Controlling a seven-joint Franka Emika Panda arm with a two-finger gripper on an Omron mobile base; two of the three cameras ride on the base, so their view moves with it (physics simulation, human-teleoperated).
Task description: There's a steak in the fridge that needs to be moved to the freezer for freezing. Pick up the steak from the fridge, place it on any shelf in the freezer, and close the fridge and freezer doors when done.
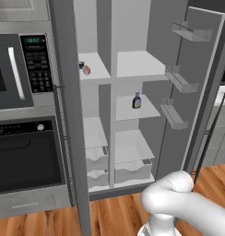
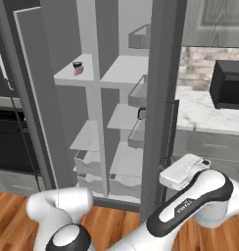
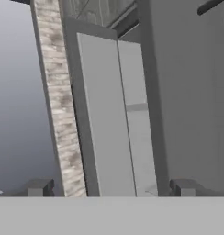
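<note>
The gripper (image 3: pixel 111 187) is standing with its two fingers (image 3: pixel 39 186) spread wide and nothing between them — beyond the tips a grey panel edge (image 3: pixel 104 119) and a strip of pale stone (image 3: pixel 61 114) are showing. Farther off, well apart from the fingers, both doors (image 1: pixel 197 87) are standing open. The steak (image 1: pixel 86 70) is lying on an upper shelf (image 1: pixel 98 69) of the narrower white compartment, just beside a small dark cup (image 1: pixel 80 65), while a bottle (image 1: pixel 137 100) is standing one shelf lower in the wider compartment.
</note>
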